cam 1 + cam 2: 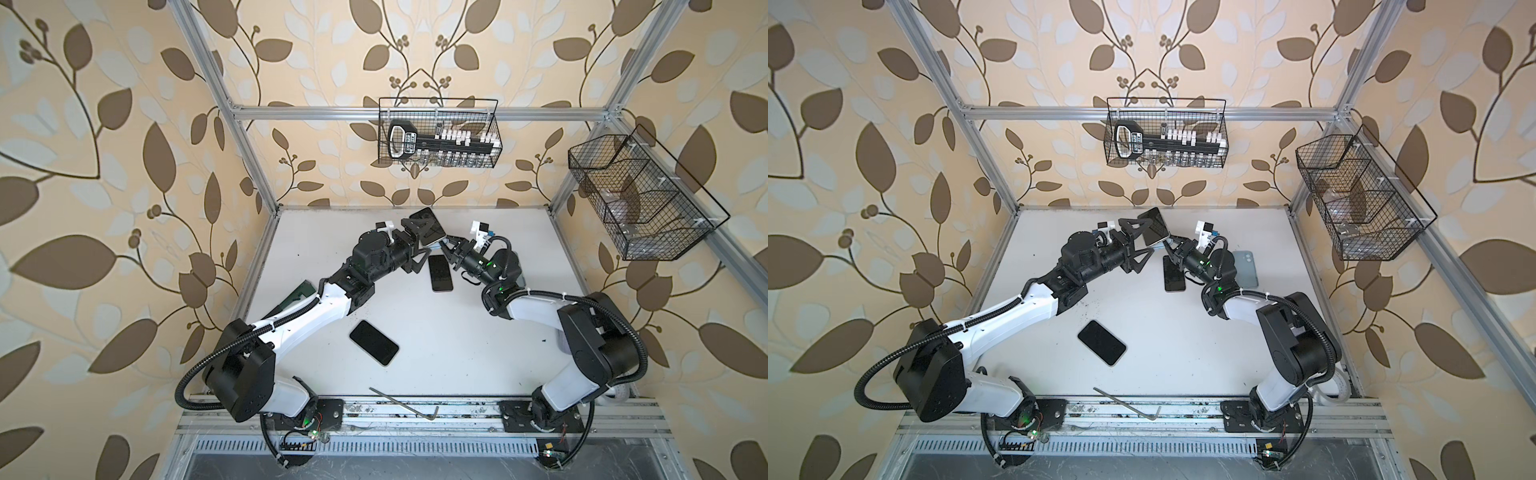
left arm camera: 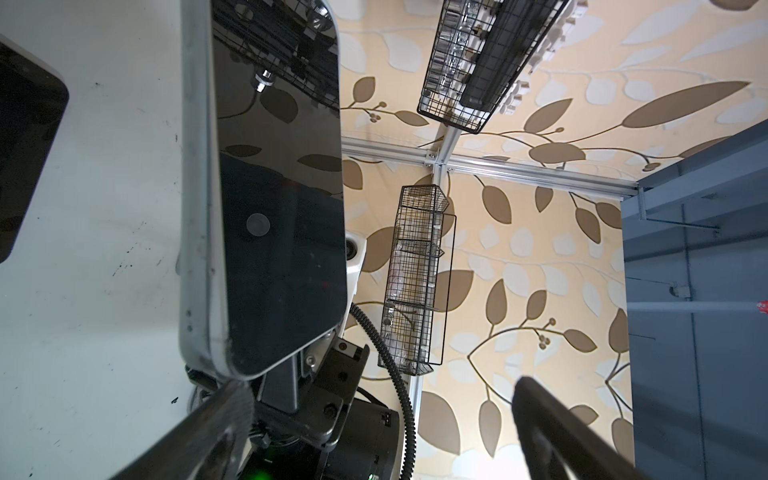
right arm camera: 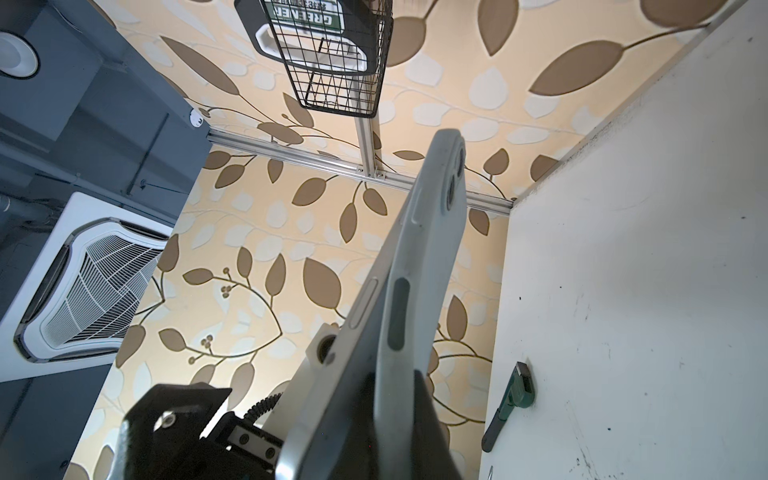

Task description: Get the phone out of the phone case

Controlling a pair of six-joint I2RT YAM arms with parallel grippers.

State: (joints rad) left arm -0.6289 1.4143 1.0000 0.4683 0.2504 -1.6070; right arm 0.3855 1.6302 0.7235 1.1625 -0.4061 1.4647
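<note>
A black-screened phone (image 1: 430, 227) in a pale grey phone case (image 3: 428, 249) is held up above the back middle of the table, in both top views (image 1: 1155, 226). My right gripper (image 3: 395, 415) is shut on the case's lower edge, and the phone's silver side (image 3: 361, 316) stands a little off the case there. My left gripper (image 1: 417, 246) is open wide beside the phone. In the left wrist view one of its fingertips (image 2: 224, 419) is close to the phone's lower corner (image 2: 249, 365); nothing lies between its jaws.
Two more dark phones lie flat on the white table (image 1: 478, 345): one (image 1: 440, 273) under the grippers, one (image 1: 374, 343) nearer the front. A pale blue one (image 1: 1246, 268) lies behind the right arm. An Allen key (image 1: 405, 400) lies at the front edge. Wire baskets (image 1: 438, 133) (image 1: 636, 199) hang on the frame.
</note>
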